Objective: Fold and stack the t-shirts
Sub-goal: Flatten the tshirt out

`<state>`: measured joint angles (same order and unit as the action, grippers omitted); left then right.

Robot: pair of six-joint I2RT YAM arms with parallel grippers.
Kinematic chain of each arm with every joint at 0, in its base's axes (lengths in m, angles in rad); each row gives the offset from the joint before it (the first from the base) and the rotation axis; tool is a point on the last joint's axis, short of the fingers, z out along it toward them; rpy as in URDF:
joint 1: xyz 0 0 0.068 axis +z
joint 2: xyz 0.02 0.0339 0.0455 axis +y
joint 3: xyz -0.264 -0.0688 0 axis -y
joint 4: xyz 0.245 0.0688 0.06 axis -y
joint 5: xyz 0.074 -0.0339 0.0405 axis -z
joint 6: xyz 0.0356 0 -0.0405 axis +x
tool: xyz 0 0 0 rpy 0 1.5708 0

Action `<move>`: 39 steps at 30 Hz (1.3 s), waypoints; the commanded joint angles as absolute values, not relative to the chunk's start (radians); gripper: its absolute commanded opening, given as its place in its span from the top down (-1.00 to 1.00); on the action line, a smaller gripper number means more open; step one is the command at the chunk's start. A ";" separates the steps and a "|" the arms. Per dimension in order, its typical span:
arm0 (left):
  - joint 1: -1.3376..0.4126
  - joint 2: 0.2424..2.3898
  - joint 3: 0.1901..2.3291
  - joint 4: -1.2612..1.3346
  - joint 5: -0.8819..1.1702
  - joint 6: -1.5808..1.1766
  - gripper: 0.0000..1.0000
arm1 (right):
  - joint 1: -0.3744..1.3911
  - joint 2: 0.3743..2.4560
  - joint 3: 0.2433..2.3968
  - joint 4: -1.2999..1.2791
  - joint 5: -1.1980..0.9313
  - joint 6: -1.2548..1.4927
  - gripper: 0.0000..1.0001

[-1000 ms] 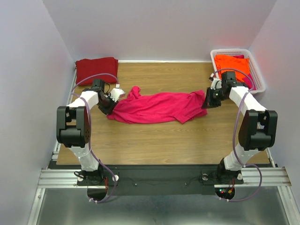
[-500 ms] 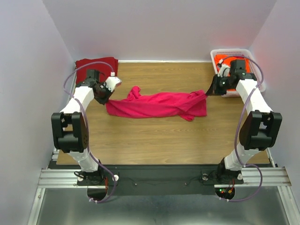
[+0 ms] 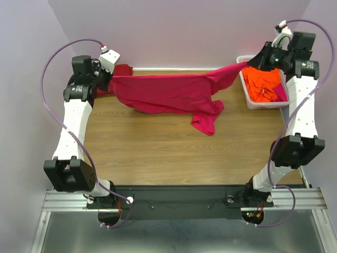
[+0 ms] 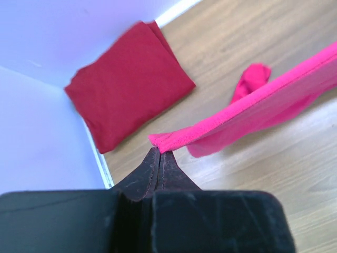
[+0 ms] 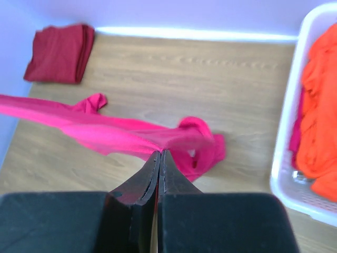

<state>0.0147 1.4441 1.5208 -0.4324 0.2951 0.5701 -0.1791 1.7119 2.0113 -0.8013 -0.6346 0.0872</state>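
Both arms have risen; left fingers (image 4: 149,169) and right fingers (image 5: 148,174) clamp one pink-red t-shirt (image 3: 168,93) taut. One folded maroon t-shirt (image 4: 126,89); one white plastic basket (image 5: 287,153).

The pink-red t-shirt (image 3: 168,94) is soft, matt cloth with a stitched hem, and the folded maroon t-shirt (image 4: 129,87) and the orange t-shirts (image 3: 260,79) are of the same plain matt cloth. The basket (image 3: 261,105) is white latticed plastic with a slight sheen. The table (image 3: 158,153) has a smooth, pale wood-grain top, while the left pincer (image 4: 159,154) and right pincer (image 5: 159,154) have black, matt, finely grainy fingers.
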 commanded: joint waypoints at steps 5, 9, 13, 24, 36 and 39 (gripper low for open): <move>0.021 1.208 1.562 -0.307 0.215 0.489 1.00 | -0.278 1.566 2.218 -0.762 -0.594 0.098 0.99; 0.021 1.106 1.559 -0.281 0.213 0.476 1.00 | -0.278 1.412 2.183 -0.669 -0.482 0.097 0.99; 0.021 1.008 1.566 -0.273 0.207 0.474 1.00 | -0.278 1.280 2.198 -0.624 -0.353 0.078 0.99; 0.021 0.773 1.663 -0.360 0.276 0.497 1.00 | -0.278 1.138 2.413 -0.479 -0.178 -0.027 0.99; 0.023 0.758 1.553 -0.479 0.363 0.569 1.00 | -0.278 1.149 2.176 -0.425 -0.244 -0.040 0.99; 0.021 0.813 1.485 -0.448 0.396 0.540 1.00 | -0.278 1.176 2.117 -0.419 -0.297 -0.003 0.99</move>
